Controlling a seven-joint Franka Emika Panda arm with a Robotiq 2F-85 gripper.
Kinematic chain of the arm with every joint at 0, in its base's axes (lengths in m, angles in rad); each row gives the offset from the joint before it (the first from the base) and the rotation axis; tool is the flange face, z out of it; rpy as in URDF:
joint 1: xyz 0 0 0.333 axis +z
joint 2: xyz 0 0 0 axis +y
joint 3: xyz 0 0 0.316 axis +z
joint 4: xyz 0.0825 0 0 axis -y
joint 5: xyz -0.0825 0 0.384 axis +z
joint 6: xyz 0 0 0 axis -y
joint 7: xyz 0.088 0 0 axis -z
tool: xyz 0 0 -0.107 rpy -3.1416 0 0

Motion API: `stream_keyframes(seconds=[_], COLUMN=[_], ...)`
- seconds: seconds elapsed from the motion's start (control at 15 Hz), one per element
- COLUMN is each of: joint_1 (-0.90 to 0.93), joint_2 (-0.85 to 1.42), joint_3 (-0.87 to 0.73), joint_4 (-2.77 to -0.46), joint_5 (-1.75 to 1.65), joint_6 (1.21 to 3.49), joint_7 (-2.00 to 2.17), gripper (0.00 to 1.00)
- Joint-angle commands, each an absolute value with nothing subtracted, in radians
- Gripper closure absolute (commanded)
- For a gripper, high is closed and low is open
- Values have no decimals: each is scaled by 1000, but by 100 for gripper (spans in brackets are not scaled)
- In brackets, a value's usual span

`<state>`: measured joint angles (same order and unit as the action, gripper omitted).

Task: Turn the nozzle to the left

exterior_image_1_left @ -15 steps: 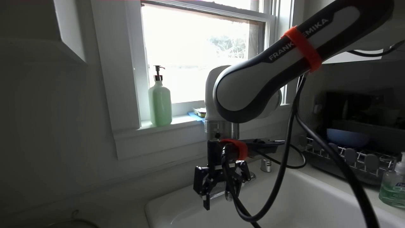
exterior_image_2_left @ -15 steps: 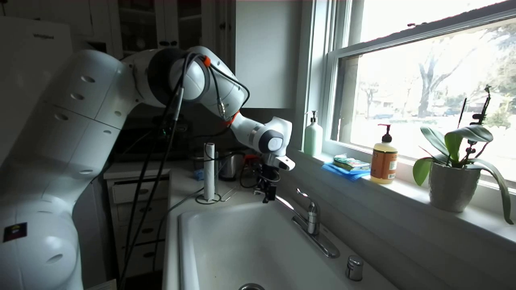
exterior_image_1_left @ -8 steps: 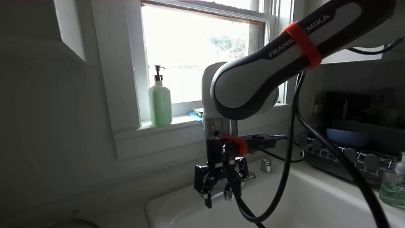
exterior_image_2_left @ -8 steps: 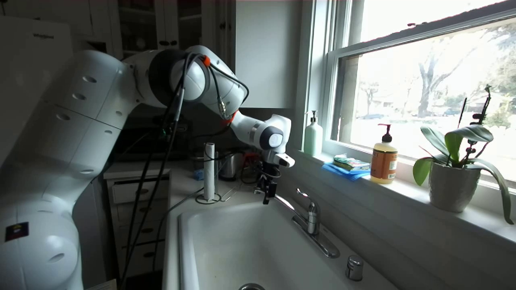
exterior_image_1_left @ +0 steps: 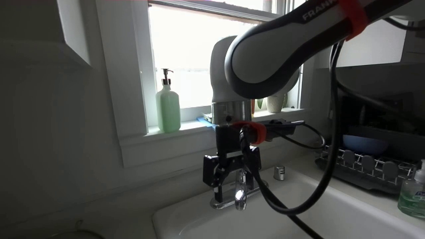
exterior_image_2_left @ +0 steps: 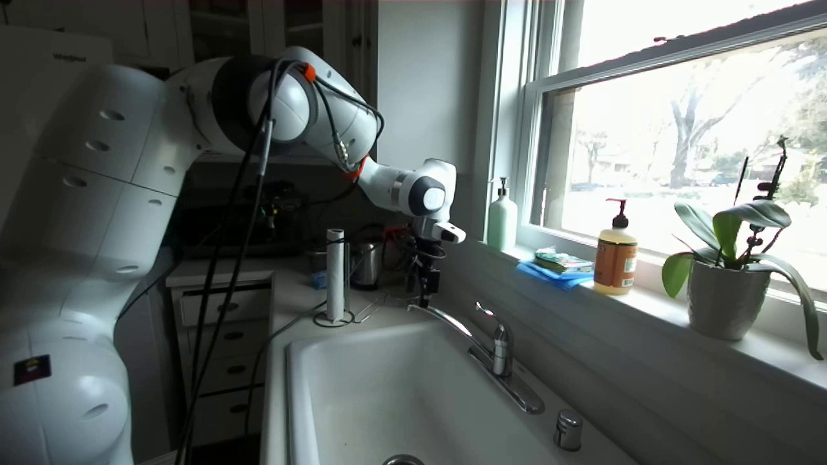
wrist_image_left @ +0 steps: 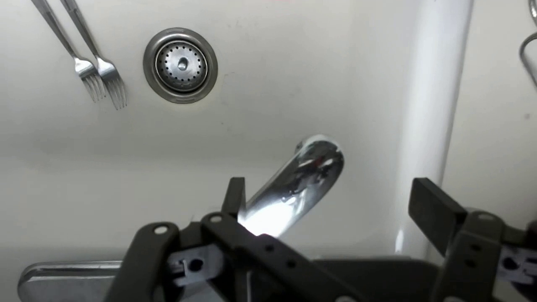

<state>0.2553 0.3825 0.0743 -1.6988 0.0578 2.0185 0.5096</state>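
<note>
Jaws spread wide, the black, jointed, 2-fingered pincer point(wrist_image_left: 329, 195) hangs over the glossy white sink point(wrist_image_left: 314, 75), and there's the long, arched chrome faucet spout point(wrist_image_left: 295, 186), showing between its fingers in the wrist view, nearer 1 of them! Touching or not, can't tell. Farther from the pincer, on the sink's floor: a round steel drain point(wrist_image_left: 181, 63) and 2 slim metal forks point(wrist_image_left: 110, 72).

I see pale worktop point(exterior_image_2_left: 294, 294), sink point(exterior_image_2_left: 381, 381) let into it. Clock centred on sink: in an exterior view, white roll point(exterior_image_2_left: 335, 278) upright on wire stand point(exterior_image_2_left: 333, 325) at 11, shiny metal item point(exterior_image_2_left: 366, 267) behind. In an exterior view, dish rack point(exterior_image_1_left: 368, 165) at 2, green-liquid bottle point(exterior_image_1_left: 411, 199) at 3.
</note>
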Motion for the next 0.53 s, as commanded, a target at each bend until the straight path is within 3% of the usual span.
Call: stream_keyframes(seconds=[0.0, 0.47], joint_1=[267, 279], joint_2=[297, 188], joint_3=[80, 87], joint_4=[-1720, -1713], joint_5=[19, -104], joint_6=[1964, 1881], joint_7=[522, 600], gripper=[0, 0])
